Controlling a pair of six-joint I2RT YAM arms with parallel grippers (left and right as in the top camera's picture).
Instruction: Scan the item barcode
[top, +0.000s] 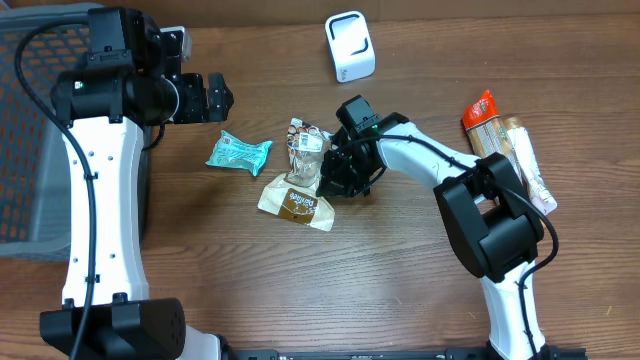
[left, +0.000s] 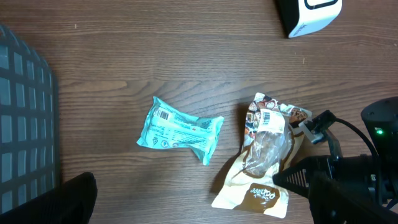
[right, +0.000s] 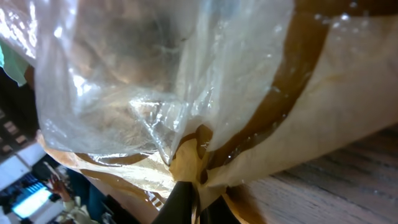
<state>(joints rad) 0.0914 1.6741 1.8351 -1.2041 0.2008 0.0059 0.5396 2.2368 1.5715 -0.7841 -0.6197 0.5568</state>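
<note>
1. The step in hand is the grasp. The right claw (top: 338, 176) is pinched shut on the right edge of the brown-and-cream snack bag (top: 298, 197). In the right wrist view its tips meet on a fold of the printed film, with no gap between them.
2. The snack bag lies in the middle of the desk (top: 400, 290), just beside the teal packet (top: 238, 152) and well apart from the white scanner (top: 350, 45) at the far edge. Whether any of it is off the wood yet, I cannot tell.
3. The left claw (top: 215, 97) stands wide and holds nothing. It hovers near the grey basket (top: 30, 130), apart from both packets.
4. The task looks to be early: the item is gripped but not yet shown to the scanner.
5. The next move calls for lifting the bag and carrying it toward the scanner.
6. A white label (left: 269, 118), likely the barcode, sits at the bag's far end and faces up. It probably has to be turned to face the scanner's window.
7. The hold is on thin, slack film, so the bag will likely sag and swing. A slow lift seems wise.
</note>
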